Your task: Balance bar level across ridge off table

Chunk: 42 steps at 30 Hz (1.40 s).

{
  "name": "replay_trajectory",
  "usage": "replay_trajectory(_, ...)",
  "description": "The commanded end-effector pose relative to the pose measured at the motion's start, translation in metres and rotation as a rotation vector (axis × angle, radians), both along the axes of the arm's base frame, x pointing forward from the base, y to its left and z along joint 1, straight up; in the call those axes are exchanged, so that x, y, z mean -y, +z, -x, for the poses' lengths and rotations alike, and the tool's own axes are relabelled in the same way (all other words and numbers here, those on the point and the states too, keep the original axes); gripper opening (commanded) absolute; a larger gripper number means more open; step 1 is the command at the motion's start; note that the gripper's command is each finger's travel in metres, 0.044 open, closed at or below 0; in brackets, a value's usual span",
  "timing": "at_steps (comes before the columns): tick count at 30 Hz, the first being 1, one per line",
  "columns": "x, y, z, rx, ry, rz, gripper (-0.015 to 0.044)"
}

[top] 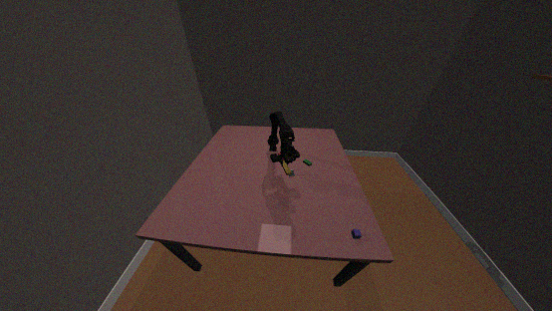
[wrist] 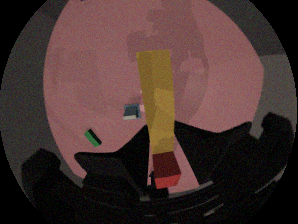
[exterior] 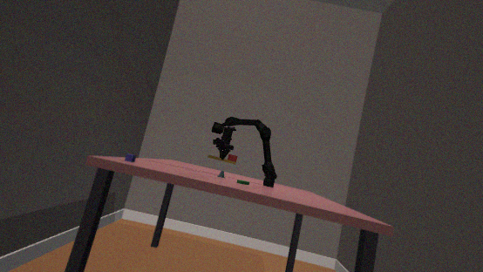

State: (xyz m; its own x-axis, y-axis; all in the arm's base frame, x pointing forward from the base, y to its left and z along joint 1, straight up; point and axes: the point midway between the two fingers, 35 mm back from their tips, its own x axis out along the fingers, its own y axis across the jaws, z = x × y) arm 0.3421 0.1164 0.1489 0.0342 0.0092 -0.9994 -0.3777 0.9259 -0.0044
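Note:
The yellow bar [top: 286,168] [exterior: 214,157] [wrist: 157,75] is off the table, with a red block [exterior: 233,158] [wrist: 166,171] at one end. My gripper [exterior: 223,159] [wrist: 160,125] is shut on the bar between its middle and the red block. The small grey-teal ridge [top: 292,173] [exterior: 221,174] [wrist: 132,111] stands on the table. In the exterior view the bar hangs above the ridge with a clear gap; in the wrist view the ridge shows just left of the bar.
A green block [top: 307,162] [exterior: 243,182] [wrist: 92,138] lies on the pink table [top: 209,199] [exterior: 192,182] near the ridge. A blue-purple block [top: 357,233] [exterior: 130,158] is near a far corner. A pale square [top: 275,238] lies at one table edge.

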Motion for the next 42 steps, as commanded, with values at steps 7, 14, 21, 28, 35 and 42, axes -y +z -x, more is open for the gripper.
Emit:
replay_trajectory(7, -0.041, -0.001, -0.001, -0.003, -0.017, -0.006, 0.0000)
replay_trajectory(14, -0.062, -0.002, 0.000, -0.003, -0.024, -0.008, 0.0000)
replay_trajectory(21, -0.063, -0.009, 0.000, -0.003, -0.024, -0.008, 0.0000)
replay_trajectory(28, -0.064, -0.021, -0.001, -0.003, -0.024, -0.008, 0.0000)
replay_trajectory(35, -0.063, -0.032, -0.001, -0.003, -0.024, -0.008, 0.0000)
replay_trajectory(42, -0.062, -0.044, -0.001, -0.003, -0.024, -0.008, 0.0000)
